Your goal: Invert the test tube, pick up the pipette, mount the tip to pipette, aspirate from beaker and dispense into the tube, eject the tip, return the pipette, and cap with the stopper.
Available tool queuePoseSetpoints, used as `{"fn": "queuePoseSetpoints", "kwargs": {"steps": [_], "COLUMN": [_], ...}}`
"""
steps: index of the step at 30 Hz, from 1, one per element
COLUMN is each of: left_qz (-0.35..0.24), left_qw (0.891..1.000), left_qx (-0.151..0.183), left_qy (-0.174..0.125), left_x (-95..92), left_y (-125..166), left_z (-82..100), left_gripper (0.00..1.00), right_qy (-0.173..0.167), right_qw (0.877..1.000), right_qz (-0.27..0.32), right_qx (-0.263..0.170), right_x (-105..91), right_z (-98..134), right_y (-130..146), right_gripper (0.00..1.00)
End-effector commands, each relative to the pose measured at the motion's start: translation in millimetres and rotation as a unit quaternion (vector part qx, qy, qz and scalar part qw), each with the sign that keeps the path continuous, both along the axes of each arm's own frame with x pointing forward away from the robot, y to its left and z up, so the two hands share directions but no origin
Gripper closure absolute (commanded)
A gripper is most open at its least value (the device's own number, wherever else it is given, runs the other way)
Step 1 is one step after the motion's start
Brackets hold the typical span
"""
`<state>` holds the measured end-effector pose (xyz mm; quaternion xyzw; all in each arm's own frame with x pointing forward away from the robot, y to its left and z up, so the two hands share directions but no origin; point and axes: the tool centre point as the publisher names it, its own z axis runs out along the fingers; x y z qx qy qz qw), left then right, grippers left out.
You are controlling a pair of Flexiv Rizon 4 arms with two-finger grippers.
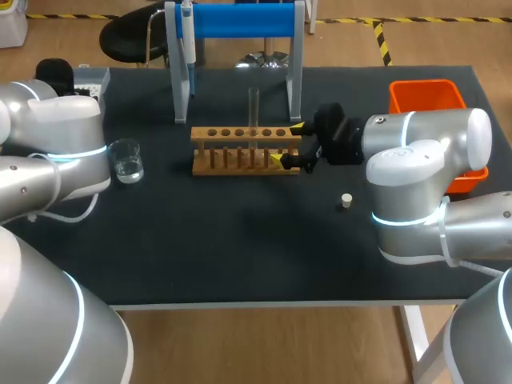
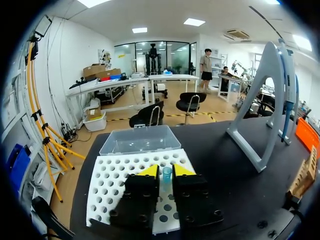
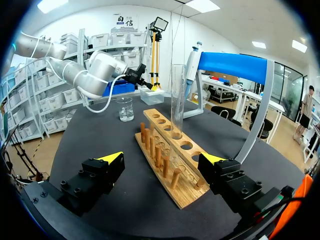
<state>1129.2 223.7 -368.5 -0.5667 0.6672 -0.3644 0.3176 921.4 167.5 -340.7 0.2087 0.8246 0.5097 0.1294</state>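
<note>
**Right tool** (image 1: 288,144): released. Its fingers stand wide apart on either side of the end of the wooden test tube rack (image 1: 244,150). No contact with the rack is visible, and nothing is grasped.

**Test tube** (image 1: 254,106): upright in one of the rack's top holes, near the middle of the desk (image 1: 240,248).

**Left tool** (image 2: 166,171): closing, with only a narrow gap between its fingers. It hangs over the white perforated tip rack (image 2: 112,185). A pale blue pipette tip (image 2: 167,176) shows in the gap. A clear lid (image 2: 140,141) lies just beyond the tip rack.

**Pipette** (image 1: 186,32): hanging on the blue-topped stand (image 1: 240,20) behind the test tube rack.

**Beaker** (image 1: 126,160): holds clear liquid and stands on the desk beside the left arm (image 1: 56,152), apart from the test tube rack.

**Stopper** (image 1: 346,200): on the desk near the right arm (image 1: 424,168), apart from the test tube rack.

**Orange bin** (image 1: 424,94): at the desk's far right corner.
</note>
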Motion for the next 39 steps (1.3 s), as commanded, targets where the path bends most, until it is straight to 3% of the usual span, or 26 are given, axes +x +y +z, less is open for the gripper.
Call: {"fn": "queuePoseSetpoints", "kwargs": {"steps": [1,21,39], "left_qz": [-0.003,-0.002,0.004], "left_qw": [1.000,1.000,0.998], "left_qx": [0.000,0.010,0.035], "left_qy": [0.005,-0.008,-0.043], "left_x": [3.2,4.5,5.6], "left_y": [0,-2,-3], "left_z": [-0.3,21.6,68.8], "left_gripper": [1.00,1.00,1.00], "right_qy": [0.001,0.001,0.001], "right_qw": [1.000,1.000,1.000], "right_qz": [0.000,0.000,0.000], "right_qx": [0.000,0.000,0.000], "right_x": [-0.4,-0.4,-0.4], "right_z": [1,1,1], "right_y": [0,0,0], "right_gripper": [0.00,0.00,0.00]}}
